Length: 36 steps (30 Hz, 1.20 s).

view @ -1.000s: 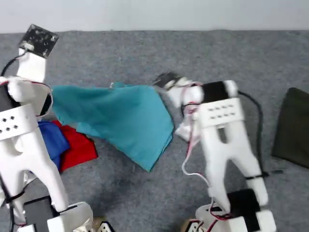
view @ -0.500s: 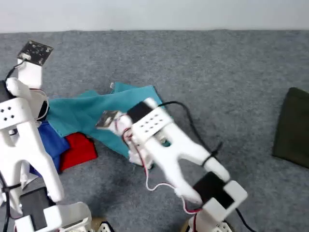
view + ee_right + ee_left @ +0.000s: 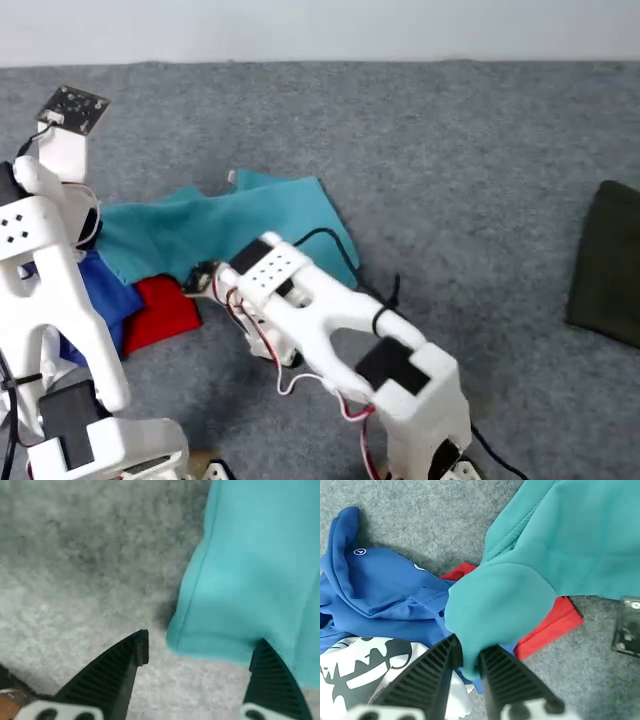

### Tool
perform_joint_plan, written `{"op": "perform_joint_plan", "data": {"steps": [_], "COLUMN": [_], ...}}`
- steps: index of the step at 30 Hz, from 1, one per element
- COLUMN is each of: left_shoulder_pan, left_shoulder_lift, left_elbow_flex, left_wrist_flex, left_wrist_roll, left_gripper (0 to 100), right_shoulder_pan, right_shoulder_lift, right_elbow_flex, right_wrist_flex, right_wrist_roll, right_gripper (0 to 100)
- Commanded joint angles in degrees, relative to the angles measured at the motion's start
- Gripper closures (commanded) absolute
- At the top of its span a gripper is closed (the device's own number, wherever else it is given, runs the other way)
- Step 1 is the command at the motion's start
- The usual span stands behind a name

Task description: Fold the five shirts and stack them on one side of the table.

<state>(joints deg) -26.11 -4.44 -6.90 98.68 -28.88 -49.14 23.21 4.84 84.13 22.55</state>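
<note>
Blue shirt (image 3: pixel 108 290): far left of the counter (image 3: pixel 470 140), bunched against a white printed shirt (image 3: pixel 365 667); red shirt (image 3: pixel 165 312) just beside it.
Left gripper (image 3: pixel 469 656): fingers clenched on a fold of the teal shirt (image 3: pixel 255 225), above the blue one.
Teal shirt: left of centre, rumpled, its left end overlapping blue and red.
Right gripper (image 3: pixel 200 645): fingers released, spread wide astride the teal's hem corner, low to the counter.
Dark green shirt (image 3: pixel 605 265): far right, folded, well apart.
Step (my judgement): pinching a second corner for the fold.
How I'd do it: slide one finger under the hem, close on a single layer, then lift both ends level so the cloth clears the pile.
</note>
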Motion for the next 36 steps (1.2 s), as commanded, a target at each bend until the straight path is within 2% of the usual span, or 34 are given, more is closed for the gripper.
{"op": "perform_joint_plan", "data": {"steps": [1,3,9,15,20,26,29,36], "left_shoulder_pan": [-0.26,-0.26,-0.26,0.18,6.15,10.55,13.27,19.16], "left_shoulder_lift": [-0.35,-0.35,-0.35,-0.70,-1.58,-6.77,-9.23,-16.35], "left_elbow_flex": [-0.31,-0.31,-0.31,-0.31,-0.48,-2.51,-5.05,-17.89], "left_wrist_flex": [-0.79,-0.79,-0.79,-0.70,1.93,1.76,1.76,1.49], "left_wrist_roll": [-0.35,-0.35,-0.35,-0.09,4.48,8.26,9.41,9.41], "left_gripper": [99,99,99,99,99,99,99,98], "right_shoulder_pan": [-0.48,-0.48,0.40,7.96,17.89,27.82,31.25,40.13], "right_shoulder_lift": [1.80,3.82,9.19,8.75,3.30,-14.46,-22.46,-33.98], "right_elbow_flex": [-0.88,-2.46,-9.14,-17.85,-25.41,-27.87,-30.24,-36.48], "right_wrist_flex": [-1.01,-0.57,1.45,10.59,18.95,18.77,18.59,13.23], "right_wrist_roll": [-0.44,-0.44,1.85,5.19,10.29,18.11,19.34,23.30], "right_gripper": [68.6,73.6,99.0,98.7,98.7,98.8,98.7,98.7]}}
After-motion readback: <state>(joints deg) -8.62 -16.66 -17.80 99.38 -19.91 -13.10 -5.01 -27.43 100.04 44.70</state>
